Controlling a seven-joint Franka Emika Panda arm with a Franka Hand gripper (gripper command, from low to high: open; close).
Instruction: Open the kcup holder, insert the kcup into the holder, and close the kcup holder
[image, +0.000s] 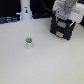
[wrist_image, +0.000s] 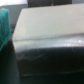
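Gripper (image: 64, 15) sits over the kcup holder (image: 63, 29) at the tabletop's (image: 45, 60) far edge toward the exterior view's right; can't tell if fingers are spread or pressed. Kcup (image: 29, 42) stands upright mid-table, well apart. Wrist view: blurry holder top (wrist_image: 47, 27) and dark front, teal finger pad at the left edge

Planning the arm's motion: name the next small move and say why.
Probably lower the gripper onto the front of the black boxy kcup holder to pull it open. The arm sits right above the holder, which looks closed, while the tiny white kcup with the green top stands apart on the white table.
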